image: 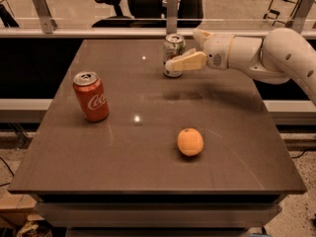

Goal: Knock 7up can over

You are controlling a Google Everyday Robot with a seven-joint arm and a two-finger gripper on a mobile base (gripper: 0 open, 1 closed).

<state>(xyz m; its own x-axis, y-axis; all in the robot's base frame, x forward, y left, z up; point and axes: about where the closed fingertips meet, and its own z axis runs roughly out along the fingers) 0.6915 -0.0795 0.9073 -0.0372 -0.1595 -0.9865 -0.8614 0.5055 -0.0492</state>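
Single camera view of a knock-over trial. The 7up can [173, 45] stands upright near the far edge of the brown table [148, 181], a little right of its middle line. The gripper [183, 49] reaches it from the right on a white arm [276, 58] held roughly level above the tabletop. Its two fingers stand apart: the nearer, cream-coloured finger [186, 62] lies across the lower front of the can, while the farther one shows as a short stub up behind the can's right shoulder. Contact looks likely at the nearer finger, but whether it touches the can or sits just in front of it cannot be settled from this angle.

The sideways, low approach suits the task. A push against the body of a light, tall cylinder should tip it, and no grip is needed, so jaws left apart serve as a broad pusher rather than a clamp. The can's place at the far side gives it bare table to fall onto towards the left.

The red Coca-Cola can [91, 97] stands upright near the left edge and an orange [190, 142] rests right of centre in the foreground. Both are well apart from the arm's line of travel, so neither should be disturbed. The task is judged not yet done, since the can is on its base
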